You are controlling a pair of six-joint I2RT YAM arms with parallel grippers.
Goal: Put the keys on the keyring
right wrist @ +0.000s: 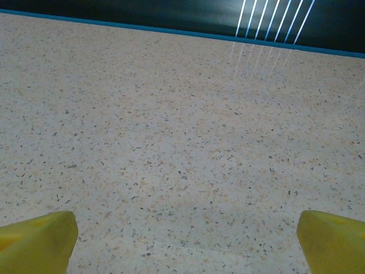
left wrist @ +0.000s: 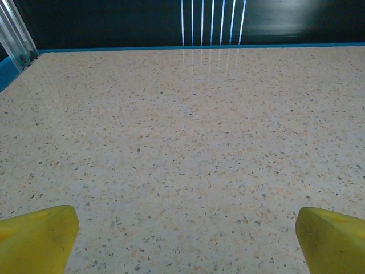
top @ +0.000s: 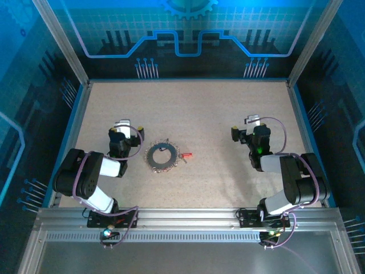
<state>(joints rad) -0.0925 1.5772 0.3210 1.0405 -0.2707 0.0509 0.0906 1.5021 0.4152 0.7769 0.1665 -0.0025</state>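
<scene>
The keyring (top: pixel 163 156), a dark round ring fringed with small silvery pieces, lies flat on the speckled table left of centre. A tiny key (top: pixel 186 154) with a red head lies just to its right, close to the fringe. My left gripper (top: pixel 122 127) stands a little left of the ring, open, pointing toward the far wall. Far to the right, my right gripper (top: pixel 253 121) is open too. In each wrist view, yellow fingertips (left wrist: pixel 37 237) (right wrist: pixel 37 240) stand wide apart at the bottom corners with bare table between them.
A blue-edged wall (top: pixel 188 80) closes the table at the back, with aluminium posts (top: pixel 60 40) at the corners. Side rails (top: pixel 73 123) run along both flanks. The arm bases sit on a metal rail (top: pixel 188 220) at the near edge.
</scene>
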